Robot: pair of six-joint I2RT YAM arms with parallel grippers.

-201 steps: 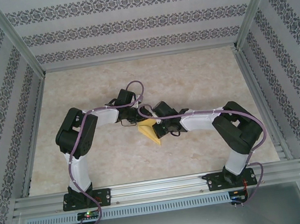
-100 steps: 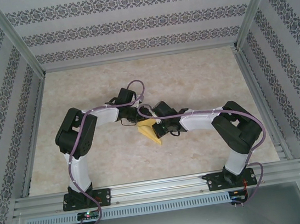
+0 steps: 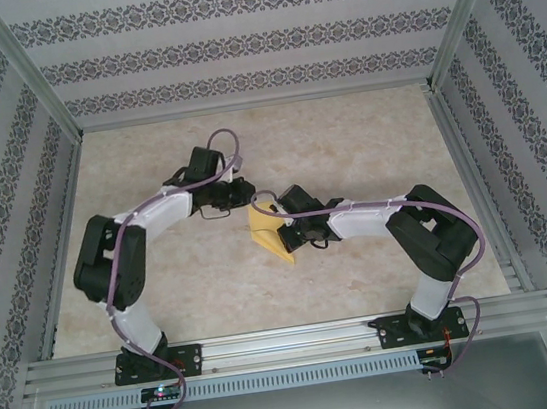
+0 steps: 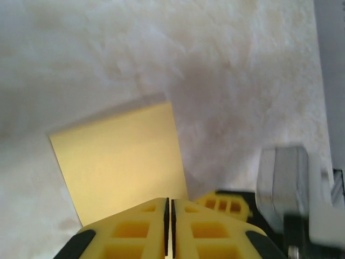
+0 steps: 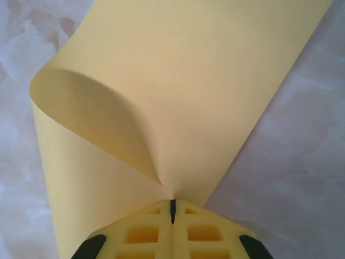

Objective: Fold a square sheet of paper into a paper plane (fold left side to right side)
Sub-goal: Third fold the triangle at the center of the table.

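- Right gripper [image 5: 172, 206] — jaws pinched tight on one edge of the square sheet of paper [image 5: 194, 81], which curls over in a loose, uncreased fold.
- Left gripper [image 4: 168, 204] — jaws pressed together on nothing, with the sheet just beyond its fingertips.
- The sheet rests mid-table [image 3: 366, 142].

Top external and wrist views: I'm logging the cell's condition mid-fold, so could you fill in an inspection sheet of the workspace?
Surface: beige marbled tabletop, bare apart from the paper.
Job's things: thin bright-yellow paper sheet near the table's middle, one part curled up and over, the rest flat.
Clutter: nothing seen.
Grippers: right gripper shut on the sheet's edge; left gripper shut, holding nothing, apart from the sheet.
Cables: purple cables run along both arms and loop at the wrists.
Surroundings: grey patterned wallpaper walls; aluminium frame rails.
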